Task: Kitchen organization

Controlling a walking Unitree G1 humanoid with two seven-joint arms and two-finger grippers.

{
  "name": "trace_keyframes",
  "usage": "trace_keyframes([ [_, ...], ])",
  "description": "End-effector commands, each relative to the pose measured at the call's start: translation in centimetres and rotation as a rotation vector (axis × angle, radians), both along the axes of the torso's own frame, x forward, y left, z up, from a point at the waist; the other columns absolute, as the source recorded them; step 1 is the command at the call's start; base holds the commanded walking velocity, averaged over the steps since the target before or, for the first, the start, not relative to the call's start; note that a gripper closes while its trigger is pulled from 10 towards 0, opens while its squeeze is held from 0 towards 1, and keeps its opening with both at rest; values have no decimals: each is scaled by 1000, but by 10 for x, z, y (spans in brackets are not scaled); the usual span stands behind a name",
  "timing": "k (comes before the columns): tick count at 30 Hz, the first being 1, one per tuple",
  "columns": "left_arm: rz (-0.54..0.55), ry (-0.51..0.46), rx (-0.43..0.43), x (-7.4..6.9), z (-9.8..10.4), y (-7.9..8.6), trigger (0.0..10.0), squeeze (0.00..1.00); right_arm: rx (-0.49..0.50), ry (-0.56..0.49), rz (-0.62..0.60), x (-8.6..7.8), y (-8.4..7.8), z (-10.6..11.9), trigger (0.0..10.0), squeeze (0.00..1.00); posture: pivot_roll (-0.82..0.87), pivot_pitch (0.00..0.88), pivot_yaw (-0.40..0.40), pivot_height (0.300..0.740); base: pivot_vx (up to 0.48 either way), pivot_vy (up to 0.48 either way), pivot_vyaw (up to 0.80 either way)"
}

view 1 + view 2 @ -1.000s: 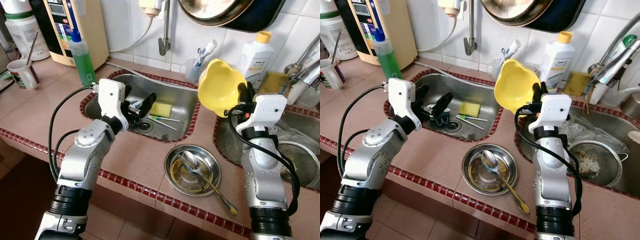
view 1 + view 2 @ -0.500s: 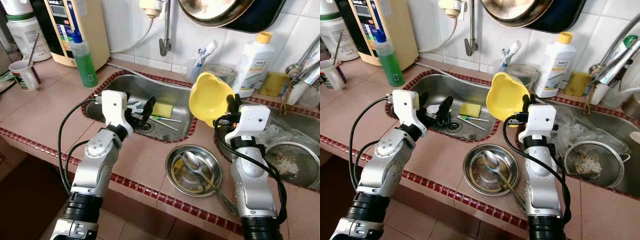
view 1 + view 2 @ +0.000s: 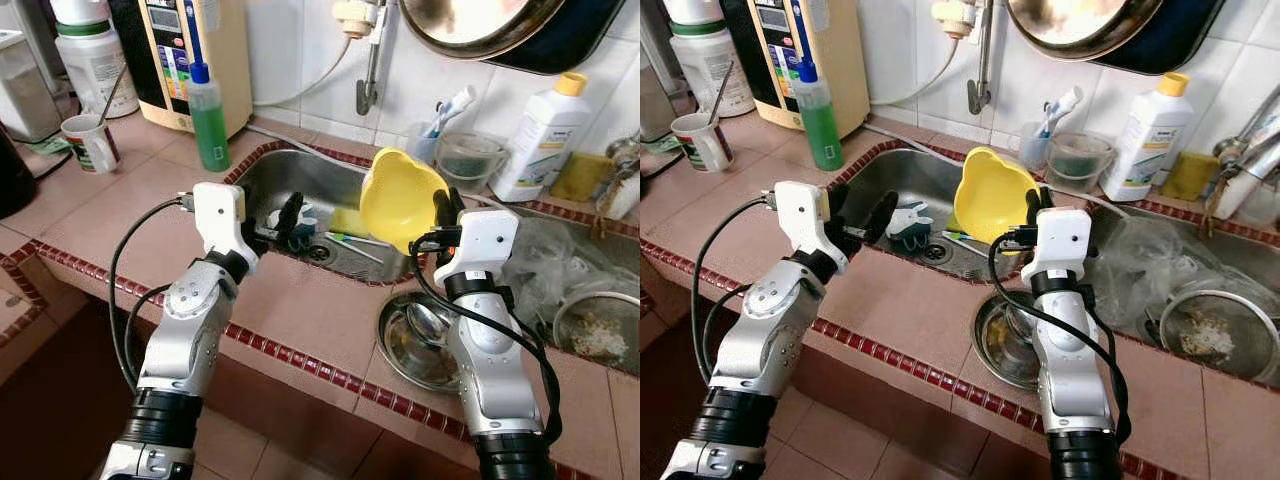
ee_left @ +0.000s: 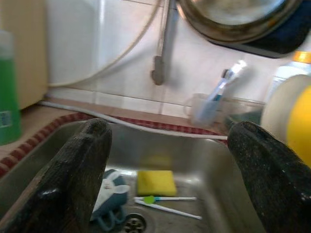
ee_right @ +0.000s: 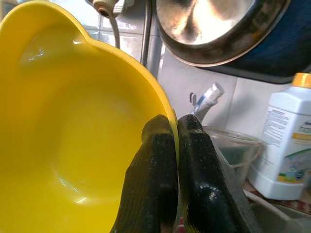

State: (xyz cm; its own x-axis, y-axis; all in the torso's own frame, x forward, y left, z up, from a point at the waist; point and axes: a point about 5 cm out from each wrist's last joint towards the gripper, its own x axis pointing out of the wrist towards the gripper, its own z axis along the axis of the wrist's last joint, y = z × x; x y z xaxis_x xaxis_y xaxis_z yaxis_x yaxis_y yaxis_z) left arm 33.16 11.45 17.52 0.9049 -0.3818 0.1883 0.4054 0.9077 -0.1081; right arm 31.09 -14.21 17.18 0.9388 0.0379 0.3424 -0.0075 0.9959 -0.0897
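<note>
My right gripper (image 3: 440, 207) is shut on the rim of a yellow plastic bowl (image 3: 398, 197), which it holds tilted above the right end of the left sink (image 3: 300, 178); both fingers pinch the rim (image 5: 171, 127). My left gripper (image 3: 860, 208) stands open over the sink's near edge with nothing between its fingers (image 4: 80, 170). In the sink lie a yellow sponge (image 4: 155, 182), a blue-and-white object (image 3: 908, 222) and thin sticks (image 4: 165, 201). A steel plate (image 3: 410, 345) with a spoon rests on the counter, partly behind my right arm.
A green soap bottle (image 3: 209, 118), a mug (image 3: 88, 142) and a water appliance (image 3: 190, 55) stand at the back left. A toothbrush cup (image 3: 438, 138), a white bottle (image 3: 545, 150) and a hanging pan (image 3: 480, 25) line the wall. A strainer (image 3: 600, 330) sits in the right sink.
The camera has shifted. My right gripper has carried the yellow bowl left and lower, from above the divider to over the left sink. The left gripper stays open at the sink's edge.
</note>
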Motion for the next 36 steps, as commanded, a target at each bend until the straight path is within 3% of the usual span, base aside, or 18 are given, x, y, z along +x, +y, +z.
trace_keyframes([
  [1,-10,4,9,0,-2,-1,10000,0,-2,-18,-9,1,-1,4,10000,0,-7,0,-13,740,0,277,0],
  [23,-12,0,6,0,-1,0,10000,0,-9,-17,1,2,3,5,10000,0,-6,0,-21,740,0,279,0],
  [28,-5,-7,36,-1,-2,-1,10000,0,-10,-5,-3,3,2,3,10000,0,-5,0,-25,740,0,0,0],
  [36,-18,-24,39,-3,0,0,10000,0,-10,6,-8,5,0,3,10000,0,-1,0,-33,740,0,0,-773],
])
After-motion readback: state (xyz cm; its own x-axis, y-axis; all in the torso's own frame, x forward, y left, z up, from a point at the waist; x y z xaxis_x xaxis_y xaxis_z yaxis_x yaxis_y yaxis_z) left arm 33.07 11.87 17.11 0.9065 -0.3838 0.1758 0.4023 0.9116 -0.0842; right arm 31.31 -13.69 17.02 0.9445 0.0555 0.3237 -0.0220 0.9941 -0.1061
